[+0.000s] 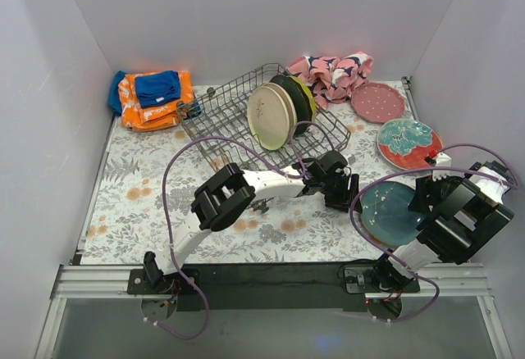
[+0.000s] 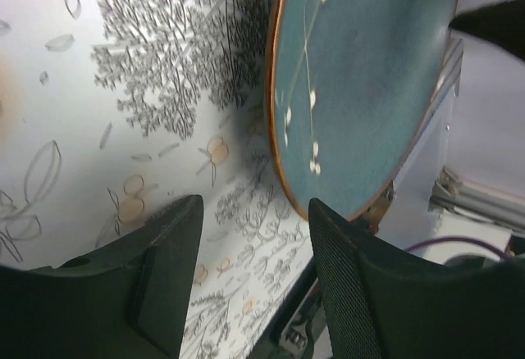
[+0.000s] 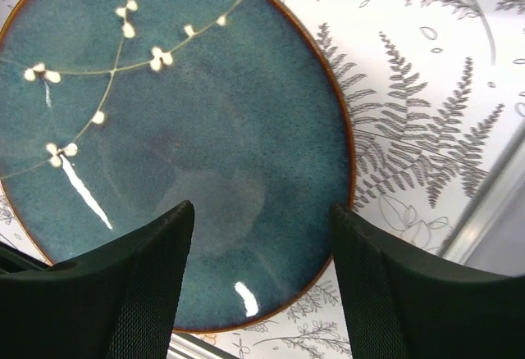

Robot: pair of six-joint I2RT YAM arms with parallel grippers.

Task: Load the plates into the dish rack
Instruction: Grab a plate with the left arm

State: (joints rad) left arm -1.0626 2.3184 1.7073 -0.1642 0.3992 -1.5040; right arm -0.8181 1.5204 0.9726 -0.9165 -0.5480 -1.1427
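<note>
Right fingers (image 3: 123, 293) hang apart over a glossy teal, white-sprigged plate (image 3: 180, 129).

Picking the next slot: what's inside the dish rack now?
Plates stand on edge in the dish rack: a cream plate in front, a dark plate and a lime-green rim behind. The cream one hides how many more.

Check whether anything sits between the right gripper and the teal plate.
Nothing visible does. The right gripper hangs open straight over the teal plate, and only bare plate shows in the gap.
</note>
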